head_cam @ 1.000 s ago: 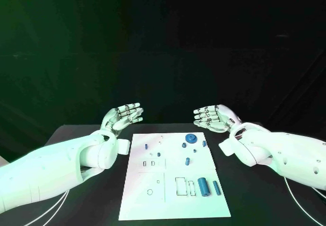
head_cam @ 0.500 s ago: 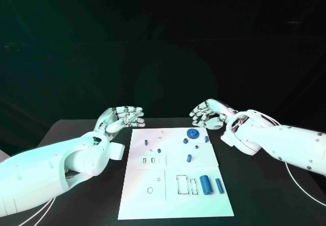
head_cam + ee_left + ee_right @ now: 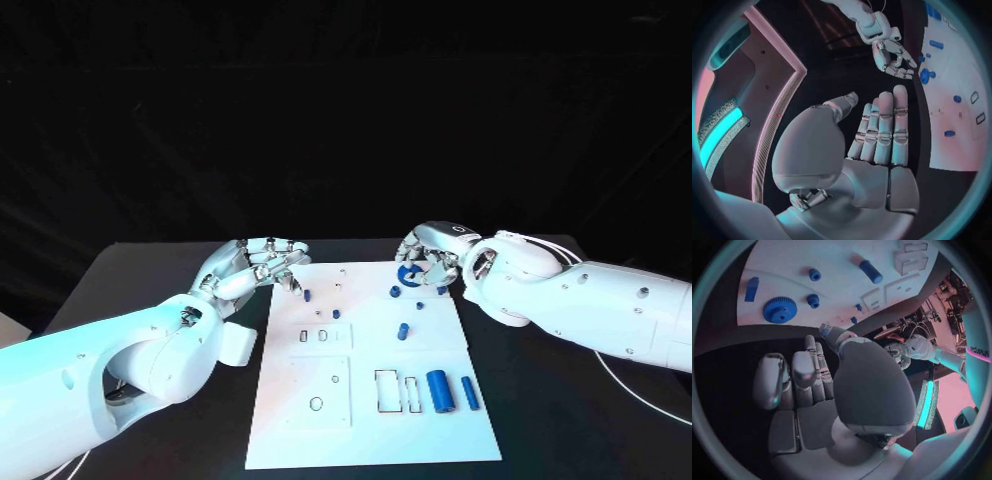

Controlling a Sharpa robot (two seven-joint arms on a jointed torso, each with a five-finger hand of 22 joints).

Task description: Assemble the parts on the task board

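The right hand (image 3: 433,258) hangs just above the far edge of the task board (image 3: 368,440), fingers curled inward and holding nothing. Directly under its fingertips lies the blue gear (image 3: 779,309), flat on the board, with small blue pegs (image 3: 814,274) just beside it on the side away from the palm. The left hand (image 3: 257,263) is also free, fingers straight and together, beside the board's far left corner above the desk (image 3: 130,290).

I judge the gear to be light, stiff plastic, not fragile. Its toothed rim should give good friction, so pinching it across the rim seems best; lying flat, it may be hard to get under.
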